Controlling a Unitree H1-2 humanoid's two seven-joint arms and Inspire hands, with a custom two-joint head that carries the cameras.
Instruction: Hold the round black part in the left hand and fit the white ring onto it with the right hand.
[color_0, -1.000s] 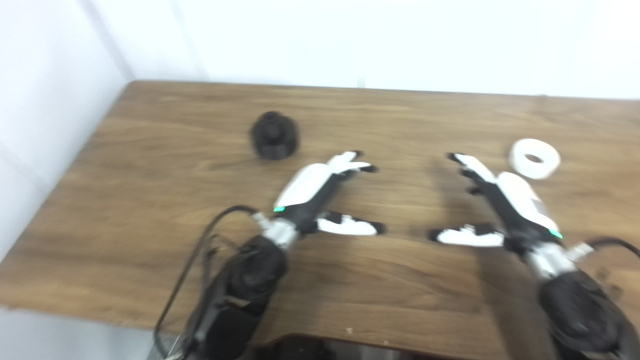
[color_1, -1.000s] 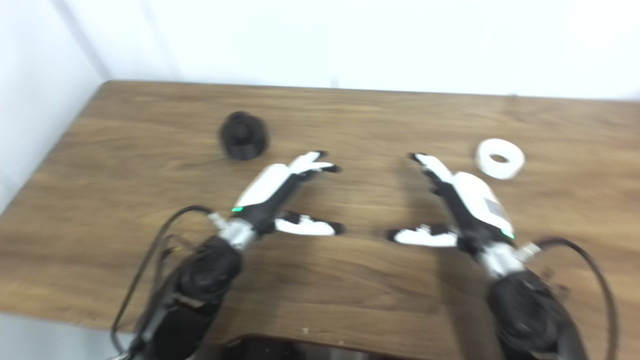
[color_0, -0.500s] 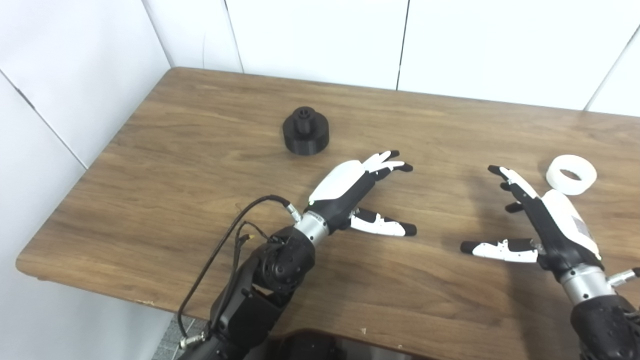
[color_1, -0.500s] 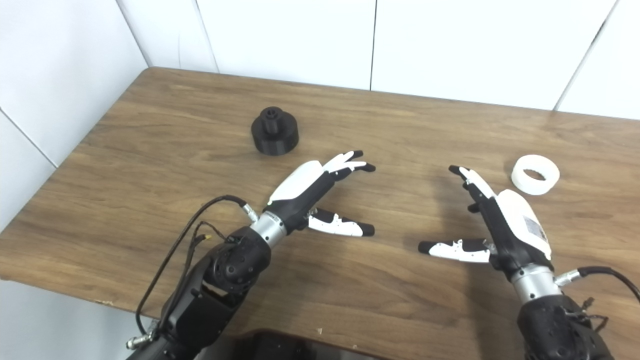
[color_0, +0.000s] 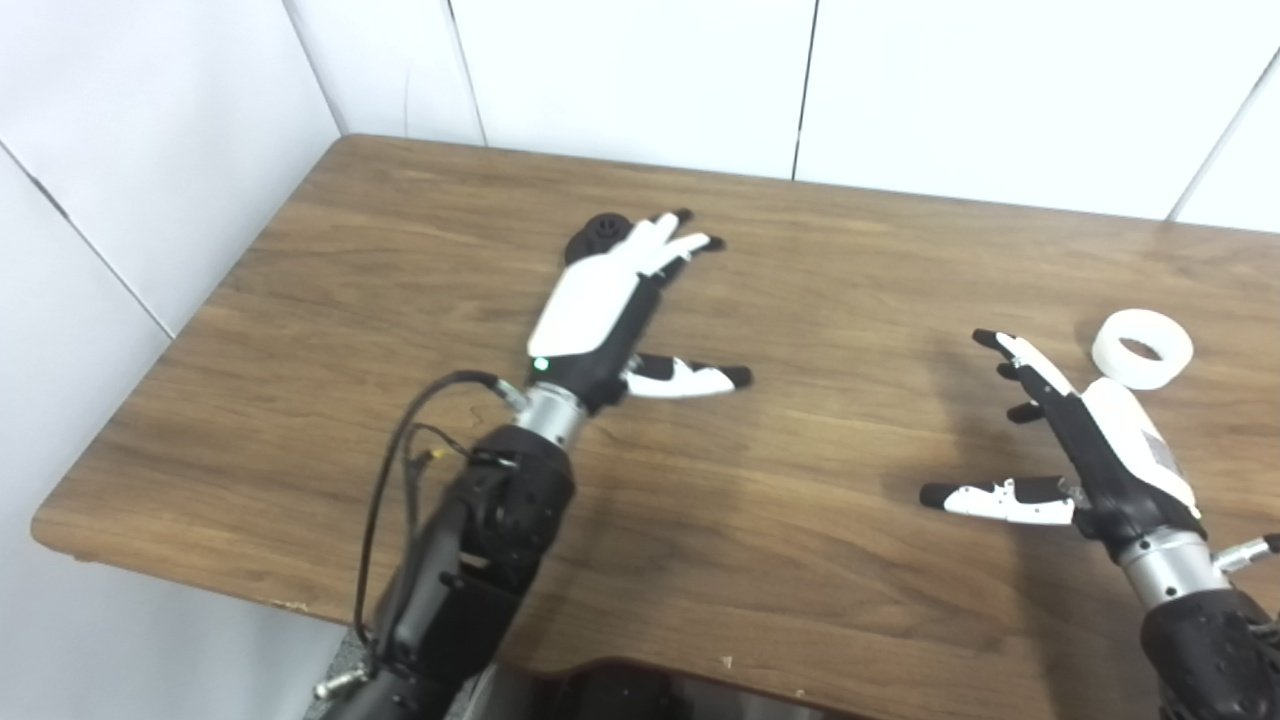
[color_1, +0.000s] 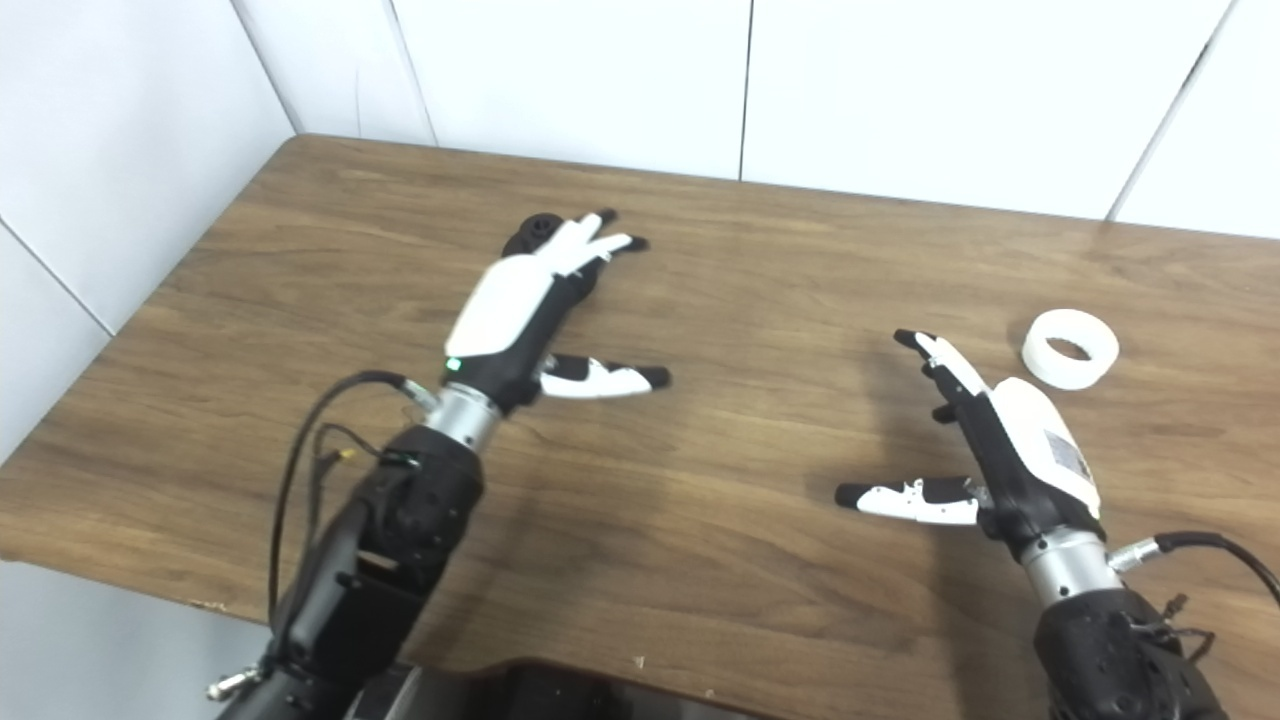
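Left hand (color_0: 600, 305) spread, fingers over black part (color_0: 598, 232), hiding most of it; contact unclear, no grasp. Right hand (color_1: 1010, 450) spread, empty, above surface (color_0: 820, 260), near white ring (color_1: 1070, 348), which lies flat just beyond its knuckles, well apart from part.

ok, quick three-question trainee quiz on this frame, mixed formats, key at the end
1. True or false: the left robot hand is closed around the black part.
2. Which robot hand is nearer the white ring? A left, B right.
3. Fill in: the ring lies on the ______.

Key: 1 false, its fingers are spread above the part, which sits mostly hidden behind them. 2 B, the right robot hand, open, not touching the ring. 3 table.
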